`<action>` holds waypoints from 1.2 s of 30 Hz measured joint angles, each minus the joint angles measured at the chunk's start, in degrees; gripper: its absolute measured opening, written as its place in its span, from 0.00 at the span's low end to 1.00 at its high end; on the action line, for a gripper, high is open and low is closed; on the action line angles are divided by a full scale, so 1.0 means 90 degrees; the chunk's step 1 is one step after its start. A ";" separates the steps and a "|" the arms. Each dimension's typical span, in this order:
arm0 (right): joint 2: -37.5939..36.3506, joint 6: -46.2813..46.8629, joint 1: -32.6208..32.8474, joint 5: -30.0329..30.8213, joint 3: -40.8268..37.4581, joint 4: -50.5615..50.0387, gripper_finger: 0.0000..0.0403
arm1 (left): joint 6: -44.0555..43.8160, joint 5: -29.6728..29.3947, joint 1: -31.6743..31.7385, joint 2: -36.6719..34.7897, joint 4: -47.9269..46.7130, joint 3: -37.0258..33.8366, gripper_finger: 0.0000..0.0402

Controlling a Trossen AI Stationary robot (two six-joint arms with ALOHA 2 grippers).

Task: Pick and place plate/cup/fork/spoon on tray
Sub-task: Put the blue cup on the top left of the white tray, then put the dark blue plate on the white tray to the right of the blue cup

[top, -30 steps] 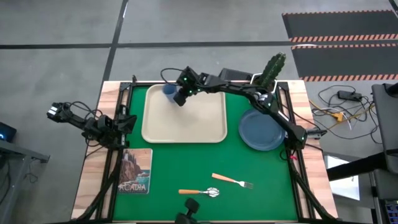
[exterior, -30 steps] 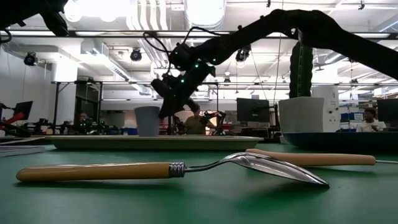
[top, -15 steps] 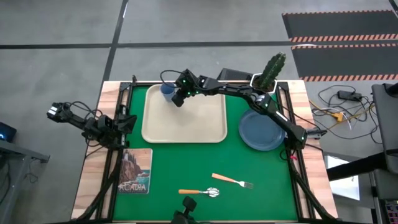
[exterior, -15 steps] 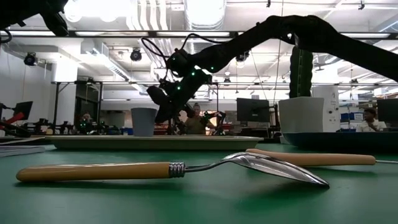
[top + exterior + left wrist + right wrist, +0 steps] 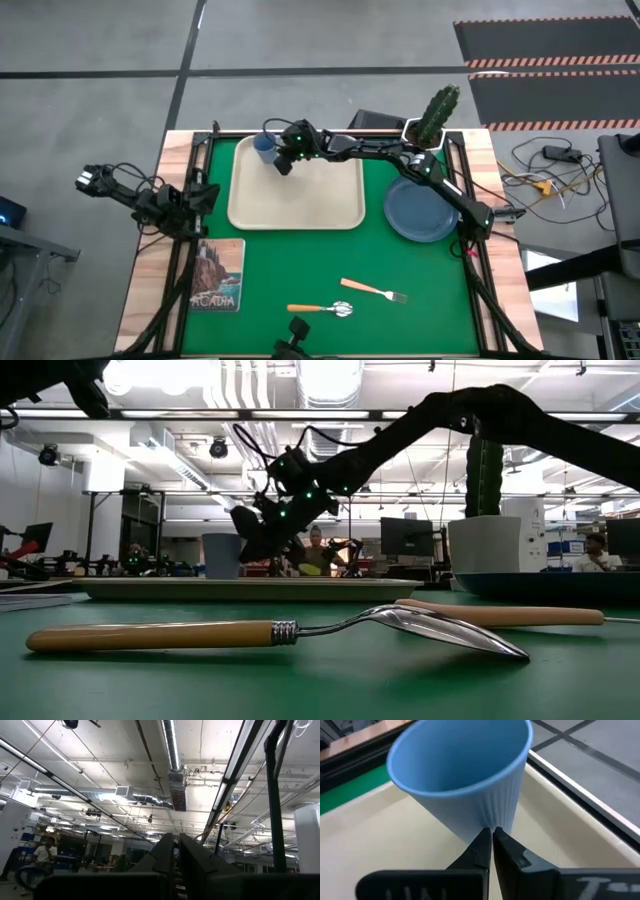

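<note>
The light-blue cup (image 5: 263,145) stands upright on its base in the far left corner of the cream tray (image 5: 300,218); it also shows in the low view (image 5: 220,555) and the right wrist view (image 5: 465,775). My right gripper (image 5: 277,158) is shut, just right of the cup, its tips at the cup's wall (image 5: 491,834). The dark blue plate (image 5: 420,208) lies on the green mat right of the tray. The fork (image 5: 375,291) and the spoon (image 5: 320,309) lie near the front edge. My left gripper (image 5: 90,180) waits shut high over the table's left side. My right gripper touches the cup's ribbed side wall (image 5: 487,820), low on the side facing the table's right, with the tips of its shut fingers (image 5: 481,845). The fingers slant down from the table's right. The cup stands upright on the tray.
A white pot with a cactus (image 5: 430,125) stands at the far right corner, behind the plate. A book (image 5: 220,275) lies at the front left. The tray's middle and near half are bare.
My right gripper has gone toward the table's left edge, its shut fingers against the cup. The cup has slid upright along the tray toward the tray's far left corner.
</note>
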 joint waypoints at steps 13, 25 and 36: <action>-0.1304 -0.0859 0.0489 -0.0030 0.0406 -0.3411 0.02 | 0.0011 -0.0294 0.0007 -0.0059 0.0000 0.0000 0.03; -0.2988 -0.1230 0.2290 0.0018 -0.0650 -0.4121 0.02 | 0.0452 -0.0702 0.0007 -0.0016 -0.0022 -0.0007 0.03; -0.4573 0.0089 0.3470 0.1296 -0.3143 -0.3708 0.02 | 0.0447 -0.0695 0.0007 0.0040 -0.0066 -0.0012 0.03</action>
